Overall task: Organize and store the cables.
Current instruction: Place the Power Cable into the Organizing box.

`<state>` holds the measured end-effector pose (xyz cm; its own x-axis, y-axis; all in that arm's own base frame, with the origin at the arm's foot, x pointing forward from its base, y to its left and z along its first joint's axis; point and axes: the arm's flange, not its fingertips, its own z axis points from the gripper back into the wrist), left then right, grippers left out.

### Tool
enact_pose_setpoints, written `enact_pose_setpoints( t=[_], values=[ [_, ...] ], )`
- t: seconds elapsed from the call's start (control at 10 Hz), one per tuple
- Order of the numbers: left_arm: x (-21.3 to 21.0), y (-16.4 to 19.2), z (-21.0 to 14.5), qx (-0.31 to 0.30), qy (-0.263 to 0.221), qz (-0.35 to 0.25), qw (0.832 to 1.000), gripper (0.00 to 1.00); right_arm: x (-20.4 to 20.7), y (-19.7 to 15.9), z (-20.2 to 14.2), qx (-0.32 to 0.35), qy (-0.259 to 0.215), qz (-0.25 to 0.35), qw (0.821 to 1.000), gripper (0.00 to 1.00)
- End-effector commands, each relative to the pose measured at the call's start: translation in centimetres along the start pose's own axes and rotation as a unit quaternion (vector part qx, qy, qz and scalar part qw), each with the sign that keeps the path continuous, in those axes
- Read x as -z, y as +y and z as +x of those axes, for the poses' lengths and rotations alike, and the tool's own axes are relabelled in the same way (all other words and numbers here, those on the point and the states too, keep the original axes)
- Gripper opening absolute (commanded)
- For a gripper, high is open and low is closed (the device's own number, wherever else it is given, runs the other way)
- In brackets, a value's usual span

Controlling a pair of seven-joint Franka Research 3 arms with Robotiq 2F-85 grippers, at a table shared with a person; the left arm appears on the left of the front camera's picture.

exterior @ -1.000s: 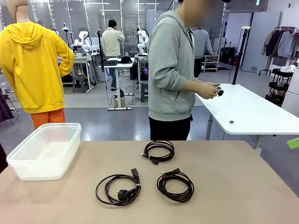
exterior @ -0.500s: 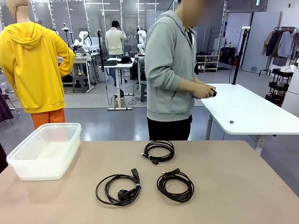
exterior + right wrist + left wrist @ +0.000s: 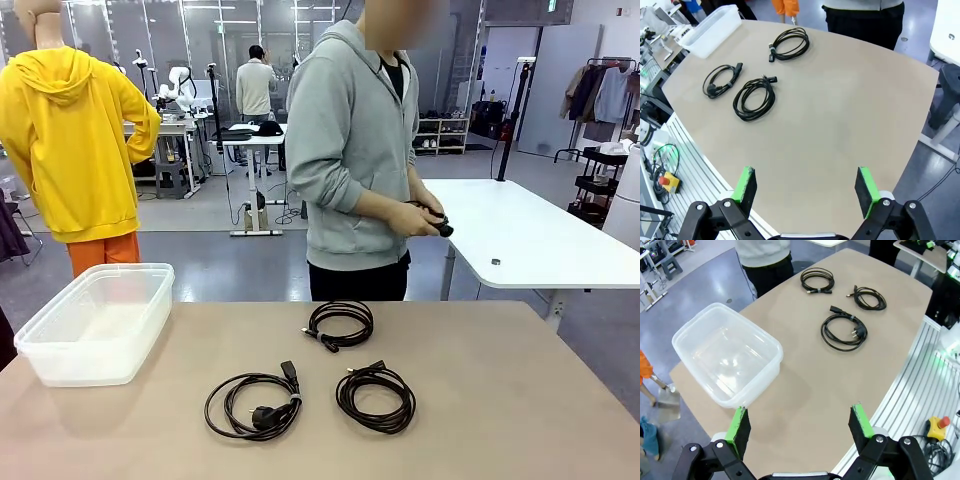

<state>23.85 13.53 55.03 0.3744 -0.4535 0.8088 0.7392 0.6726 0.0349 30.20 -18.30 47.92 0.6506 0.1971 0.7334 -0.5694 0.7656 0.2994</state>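
1. 3 cables (image 3: 858, 332), thin glossy black cords wound into round coils, lie apart on the table: the far coil (image 3: 340, 308) mid-table, the plug coil (image 3: 262, 416) with a chunky mains plug, and the near-right coil (image 3: 344, 400).
2. A translucent plastic bin (image 3: 100, 355), rectangular with rounded corners, sits at the left end, well apart from them.
3. The left gripper (image 3: 799, 420) and right gripper (image 3: 807, 182) hang high above, jaws wide, green pads holding nothing.
4. The table (image 3: 500, 400) is smooth matte beige with straight edges.
5. Beyond it, a person in a grey hoodie holds something small and black in both hands (image 3: 425, 215), beside a white desk (image 3: 540, 240) on a grey floor.
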Motion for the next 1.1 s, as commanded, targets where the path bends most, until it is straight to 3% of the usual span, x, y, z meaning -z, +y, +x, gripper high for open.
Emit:
enact_pose_setpoints(
  t=[0.0, 0.2, 0.5, 0.6, 0.9, 1.0],
  values=[
    [1.3, -1.8, 2.5, 0.009, 0.035, 0.008, 0.999, 1.0, -0.1, -0.2, 0.1, -0.01, -0.005, 0.006, 1.0, 1.0],
    [7.4, -5.3, 8.2, 0.064, 0.066, -0.02, 0.996, 1.0, -0.1, -0.2, 0.1, -0.01, -0.005, 0.006, 1.0, 1.0],
    [19.5, -11.4, 13.9, 0.081, 0.134, -0.073, 0.985, 1.0, -0.1, -0.2, 0.1, -0.01, -0.005, 0.006, 1.0, 1.0],
    [22.3, -13.9, 15.4, 0.113, 0.155, -0.054, 0.98, 1.0, -0.1, -0.2, 0.1, -0.01, -0.005, 0.006, 1.0, 1.0],
    [30.6, -20.6, 16.4, 0.148, 0.219, -0.033, 0.964, 1.0, -0.1, -0.2, 0.1, -0.01, -0.005, 0.006, 1.0, 1.0],
    [32.2, -21.4, 16.3, 0.137, 0.21, -0.048, 0.967, 1.0, -0.1, -0.2, 0.1, -0.01, -0.005, 0.006, 1.0, 1.0]
  ],
)
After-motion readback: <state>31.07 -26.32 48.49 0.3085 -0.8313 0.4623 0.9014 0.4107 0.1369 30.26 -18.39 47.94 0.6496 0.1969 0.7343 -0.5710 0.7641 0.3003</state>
